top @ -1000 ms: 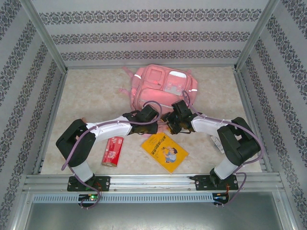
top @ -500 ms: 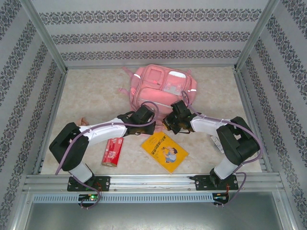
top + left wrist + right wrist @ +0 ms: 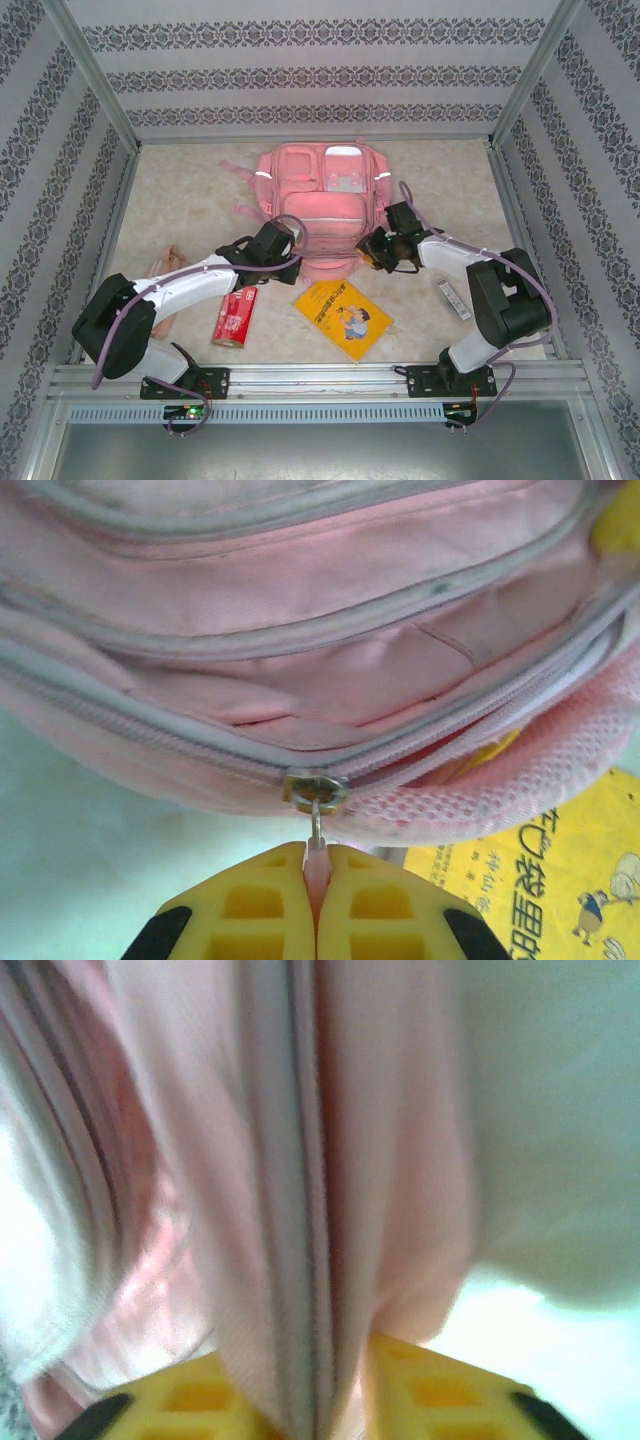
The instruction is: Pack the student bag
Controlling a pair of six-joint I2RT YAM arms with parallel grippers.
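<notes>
Left pincer [image 3: 316, 865] tight on pink zip pull [image 3: 316, 830], right pincer [image 3: 300, 1385] (likewise) on soft student bag [image 3: 320, 195]

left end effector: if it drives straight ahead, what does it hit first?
Probably the zip slider right ahead of the left end effector, which pinches its pull; then the pink backpack's open pocket. Gap looks tiny.
</notes>
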